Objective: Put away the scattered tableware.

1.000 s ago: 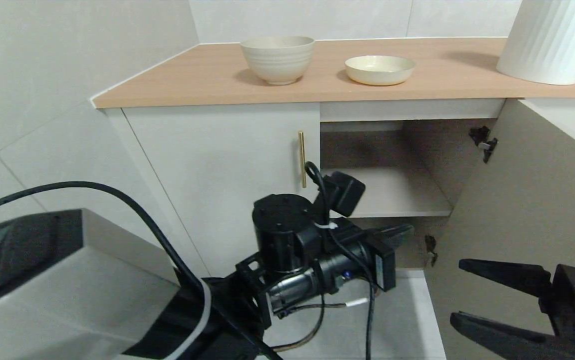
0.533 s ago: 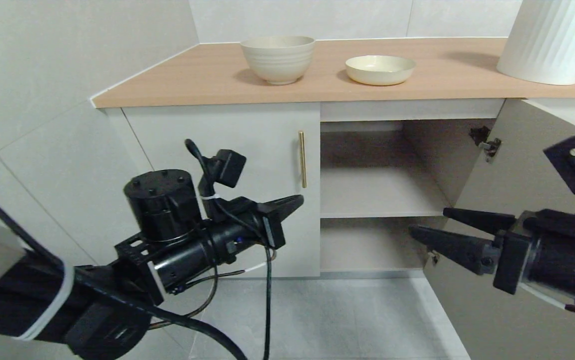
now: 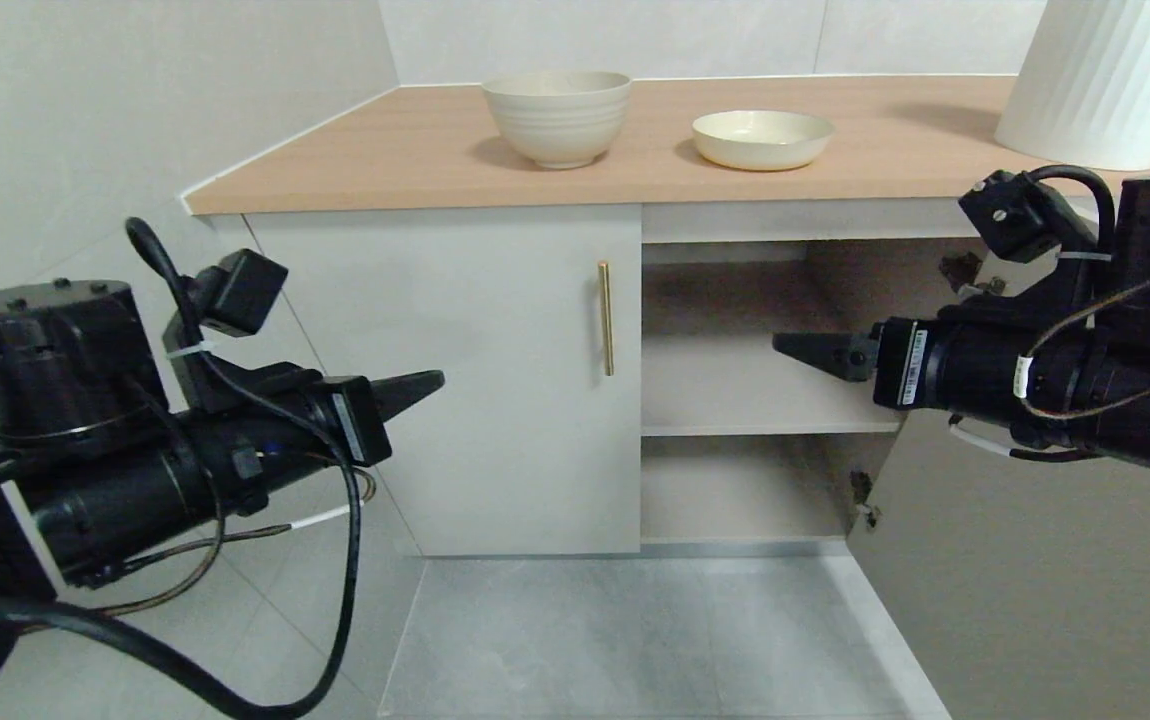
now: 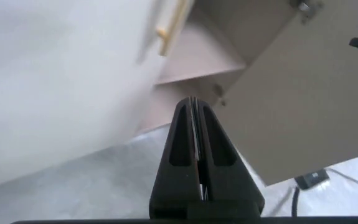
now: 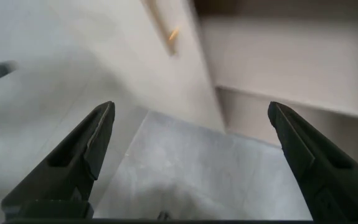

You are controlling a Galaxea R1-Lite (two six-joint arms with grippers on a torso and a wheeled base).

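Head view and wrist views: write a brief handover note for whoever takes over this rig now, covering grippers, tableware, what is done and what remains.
Left gripper: shut, empty, in front of the closed white cabinet door.
Right gripper: open, empty, in front of the open cupboard.
Deep cream ribbed bowl and shallow cream dish stand apart on the wooden countertop.
Done: right cupboard door is open.
Left: both pieces, probably onto the cupboard shelf.

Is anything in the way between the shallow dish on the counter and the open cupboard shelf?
Nothing visible does. The cupboard door is swung open, leaving the shelf below the shallow dish exposed; the open right gripper hovers before it.
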